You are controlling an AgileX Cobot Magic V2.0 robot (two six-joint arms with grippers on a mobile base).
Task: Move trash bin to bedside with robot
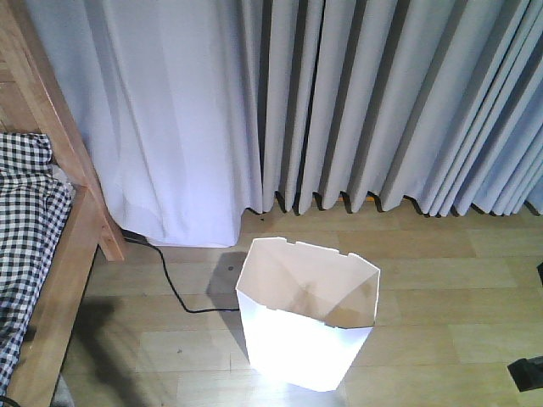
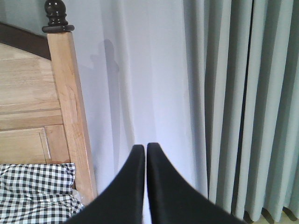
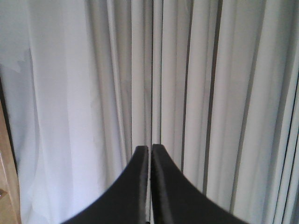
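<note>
White thin-walled plastic trash bin (image 1: 307, 318) with tapered sides and cut-corner rim, cream inside, stands upright on the light wooden plank floor (image 1: 441, 280), lower centre of the front view. Nothing touches it. Black cable (image 1: 174, 284) runs on the floor from the left and ends just beside the bin's left side. Bed with light brown wooden frame (image 1: 64, 280) and black-and-white checked bedding (image 1: 25, 229) fills the left edge of the frame, apart from the bin with bare floor between. Pale grey pleated curtain (image 1: 356, 102) hangs behind, across the whole top.

Left wrist view: left gripper (image 2: 145, 148), black jaws clenched together, nothing between them, pointing at the curtain; wooden bedpost with dark knob (image 2: 57, 18) upper left, checked bedding lower left.

Right wrist view: right gripper (image 3: 149, 149), black jaws pressed together, holding nothing, facing curtain folds.
</note>
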